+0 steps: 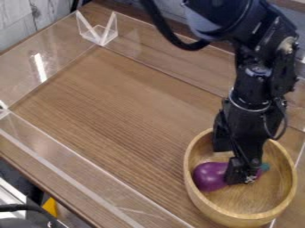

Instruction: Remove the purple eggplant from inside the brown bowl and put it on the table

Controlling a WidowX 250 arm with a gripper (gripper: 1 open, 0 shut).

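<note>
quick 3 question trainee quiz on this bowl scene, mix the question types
1. True or false: the purple eggplant lies on the table.
2. Where is the hand? A) over the bare table B) down inside the brown bowl, at the eggplant C) by the far acrylic wall
3. Fill in: the hand's fingers stand ____.

Key
1. False, it is in the bowl.
2. B
3. open

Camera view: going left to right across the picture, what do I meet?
Clear acrylic corner piece at the back → bare table → brown bowl rim → purple eggplant → open gripper down inside the bowl.
</note>
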